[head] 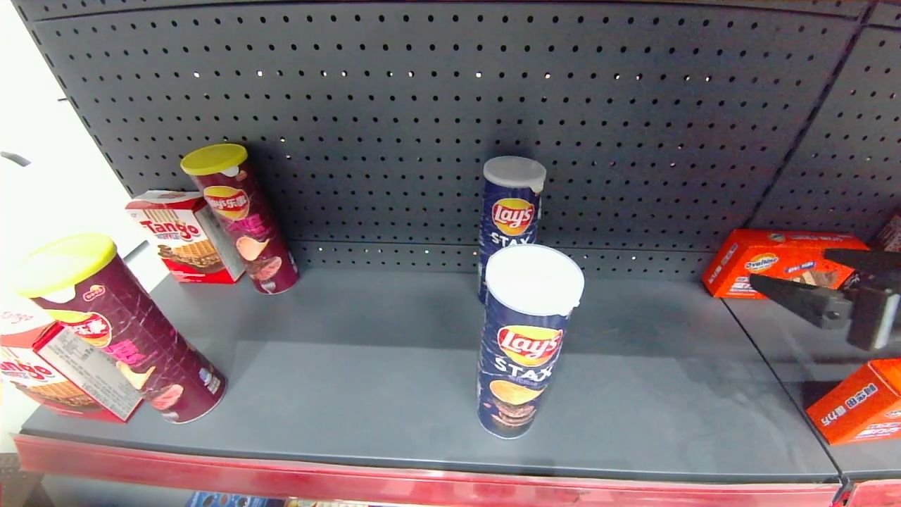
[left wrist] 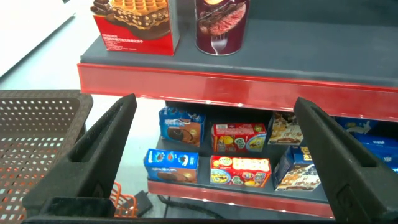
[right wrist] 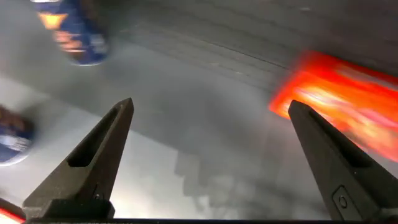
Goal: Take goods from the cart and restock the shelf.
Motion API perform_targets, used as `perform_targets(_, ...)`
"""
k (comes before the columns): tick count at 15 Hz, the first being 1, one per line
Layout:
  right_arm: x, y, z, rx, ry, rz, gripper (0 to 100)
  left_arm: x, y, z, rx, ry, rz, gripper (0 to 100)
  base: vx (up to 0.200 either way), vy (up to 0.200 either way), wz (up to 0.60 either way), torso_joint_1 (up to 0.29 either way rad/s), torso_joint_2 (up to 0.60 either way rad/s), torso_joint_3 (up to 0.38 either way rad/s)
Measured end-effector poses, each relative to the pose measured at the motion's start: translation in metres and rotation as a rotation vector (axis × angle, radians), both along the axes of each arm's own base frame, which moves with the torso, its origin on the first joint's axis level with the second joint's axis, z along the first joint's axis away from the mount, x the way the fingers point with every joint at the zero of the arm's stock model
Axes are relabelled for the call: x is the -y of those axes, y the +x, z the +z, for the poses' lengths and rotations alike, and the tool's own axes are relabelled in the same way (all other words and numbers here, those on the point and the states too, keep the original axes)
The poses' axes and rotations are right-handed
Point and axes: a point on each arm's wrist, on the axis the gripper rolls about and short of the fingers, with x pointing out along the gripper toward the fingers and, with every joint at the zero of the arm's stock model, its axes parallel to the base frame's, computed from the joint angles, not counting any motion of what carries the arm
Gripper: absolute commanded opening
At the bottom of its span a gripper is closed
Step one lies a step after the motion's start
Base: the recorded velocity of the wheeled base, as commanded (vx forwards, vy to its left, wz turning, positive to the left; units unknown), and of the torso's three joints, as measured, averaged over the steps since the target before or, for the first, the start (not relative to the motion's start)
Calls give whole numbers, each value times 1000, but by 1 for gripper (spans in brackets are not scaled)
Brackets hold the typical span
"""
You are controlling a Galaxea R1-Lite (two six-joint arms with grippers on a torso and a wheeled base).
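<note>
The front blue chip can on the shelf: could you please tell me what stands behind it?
A second blue chip can stands upright behind the front blue chip can, near the pegboard wall. The front can's white lid hides its lower part.

Rear blue chip can with white lid [head: 512, 204]: lower part hidden behind front blue chip can with white lid [head: 524, 345]. Front red-and-white wafer box [head: 42, 384] is cut by the left edge and partly covered by the front maroon chip can with yellow lid [head: 120, 327]. In the left wrist view the top edge cuts off that box and can. Lower orange carton [head: 855, 405] is cut by the right edge. Black right gripper [head: 790, 267] is cut by the right edge and covers part of the rear orange carton [head: 767, 257]. Blue packaging sliver [head: 232, 500] below the shelf: kind cannot be told. In the right wrist view, the blurred blue can [right wrist: 71, 34] and blurred orange carton [right wrist: 342, 102] are smeared, print unreadable.
</note>
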Motion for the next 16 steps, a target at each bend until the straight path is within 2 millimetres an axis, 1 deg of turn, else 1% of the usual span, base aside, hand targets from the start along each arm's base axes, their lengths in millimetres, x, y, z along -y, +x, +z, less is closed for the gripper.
perform_targets(2,17,-39,-11,46,4,-97,100,0,0,0,0,1,-1,100,0,0,0,0,0,0)
perform_targets(3,22,-61,-20,74,3,-141,100,0,0,0,0,1,-4,100,0,0,0,0,0,0)
perform_targets(5,26,-98,-42,129,1,-218,100,0,0,0,0,0,-4,100,0,0,0,0,0,0)
perform_targets(7,26,-128,-70,161,-2,-274,100,0,0,0,0,-1,-3,100,0,0,0,0,0,0)
perform_targets(9,23,-151,-103,173,8,-317,100,0,0,0,0,-1,-3,100,0,0,0,0,0,0)
perform_targets(10,22,-159,-120,186,24,-331,100,0,0,0,0,-2,-3,100,0,0,0,0,0,0)
perform_targets(11,21,-165,-133,199,43,-350,100,0,0,0,1,-1,-3,100,0,0,0,0,0,0)
perform_targets(13,23,-169,-162,102,60,-446,100,0,0,0,1,-1,-3,100,0,0,0,0,0,0)
perform_targets(15,23,-171,-169,94,119,-511,100,0,0,0,1,-3,-3,100,0,0,0,0,0,0)
perform_targets(16,23,-171,-173,67,146,-505,100,0,0,0,1,-3,-3,100,0,0,0,0,0,0)
